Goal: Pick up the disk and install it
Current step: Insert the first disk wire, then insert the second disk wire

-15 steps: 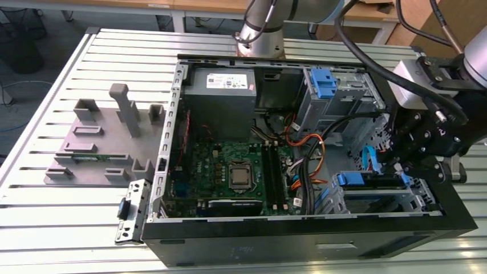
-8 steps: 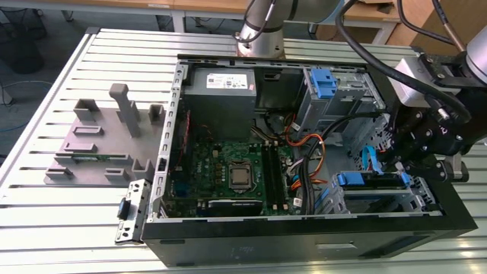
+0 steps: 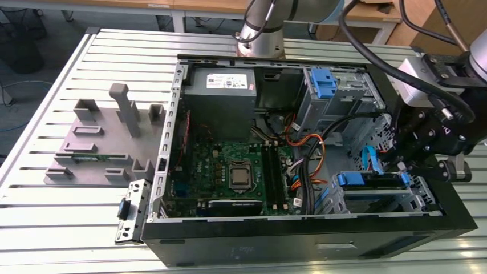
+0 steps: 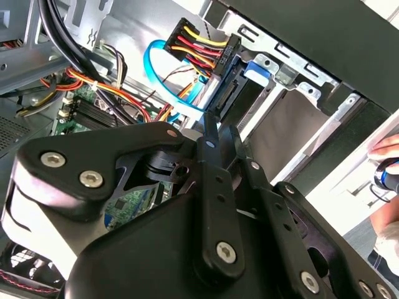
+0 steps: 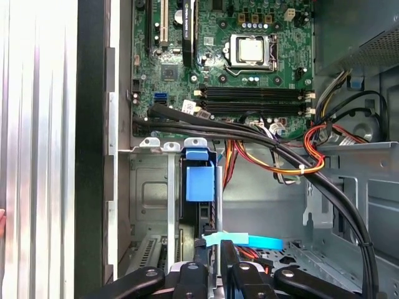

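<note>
Disk point(image 3: 370, 180) seated edge-up in the drive cage point(image 3: 417, 201) at the case's point(image 3: 304, 245) front corner, long axis along the slot. Gripper point(image 5: 215, 265) directly above it, fingers narrow, apparently pinching its top edge.

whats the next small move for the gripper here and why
Probably a slight straight lift off the drive cage. The gripper sits right above the disk, whose blue bracket already stands between the cage walls with its cables attached, so it looks seated. Whether the fingers have let go is unclear.
</note>
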You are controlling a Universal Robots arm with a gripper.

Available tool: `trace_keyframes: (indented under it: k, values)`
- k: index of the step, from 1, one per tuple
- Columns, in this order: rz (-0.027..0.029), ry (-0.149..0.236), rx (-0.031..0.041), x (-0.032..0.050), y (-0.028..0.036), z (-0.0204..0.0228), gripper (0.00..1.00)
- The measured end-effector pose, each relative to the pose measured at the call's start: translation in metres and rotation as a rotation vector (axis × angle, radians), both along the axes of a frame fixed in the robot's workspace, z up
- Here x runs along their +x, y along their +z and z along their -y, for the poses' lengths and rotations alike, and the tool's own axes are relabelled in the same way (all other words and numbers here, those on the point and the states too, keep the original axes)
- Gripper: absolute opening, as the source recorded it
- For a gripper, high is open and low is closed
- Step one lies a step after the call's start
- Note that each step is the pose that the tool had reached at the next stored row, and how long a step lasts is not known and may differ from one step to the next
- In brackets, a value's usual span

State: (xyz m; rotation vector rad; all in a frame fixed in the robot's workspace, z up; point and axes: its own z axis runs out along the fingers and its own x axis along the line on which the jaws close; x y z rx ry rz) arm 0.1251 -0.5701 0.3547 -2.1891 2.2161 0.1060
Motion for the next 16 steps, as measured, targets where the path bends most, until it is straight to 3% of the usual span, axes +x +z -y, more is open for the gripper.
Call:
trace_keyframes:
  k: [16]
  values:
    - [0.0,0.0,-0.0002,0.0005,0.0057,0.0,0.24]
